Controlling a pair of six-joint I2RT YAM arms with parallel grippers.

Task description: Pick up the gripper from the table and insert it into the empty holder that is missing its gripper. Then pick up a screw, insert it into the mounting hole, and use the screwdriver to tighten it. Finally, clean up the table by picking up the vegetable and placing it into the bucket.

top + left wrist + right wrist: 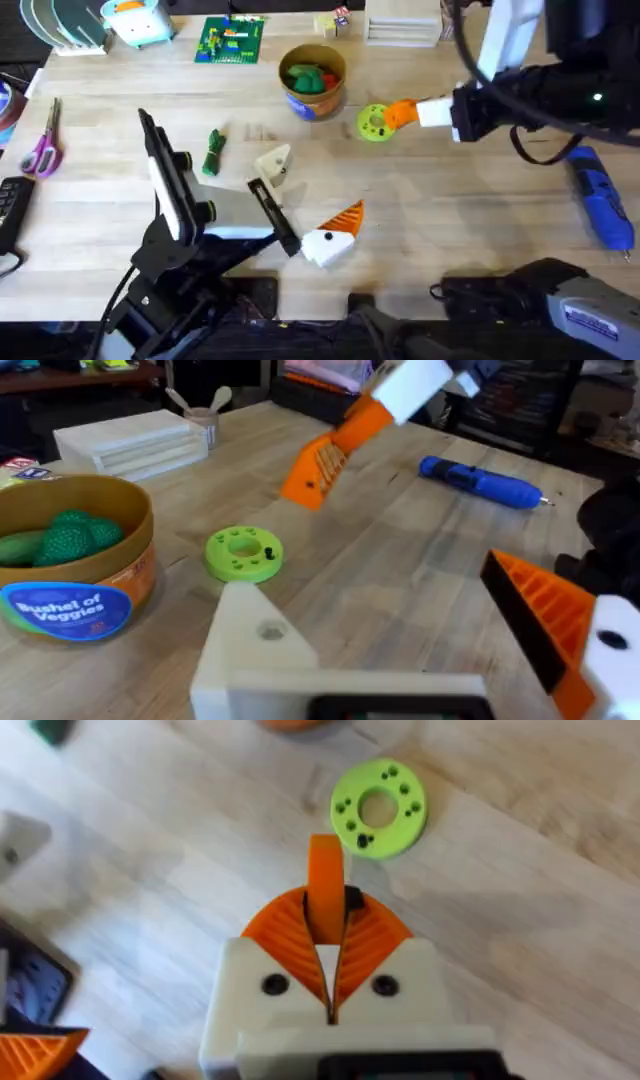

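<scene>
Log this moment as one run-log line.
right tool: shut on orange gripper, above table | left tool: open, holder bare | screwdriver: lying on table | vegetable: not yet in bucket

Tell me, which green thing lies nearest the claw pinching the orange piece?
The lime-green round disc, just beside the right gripper; the dark-green vegetable lies far off.
</scene>
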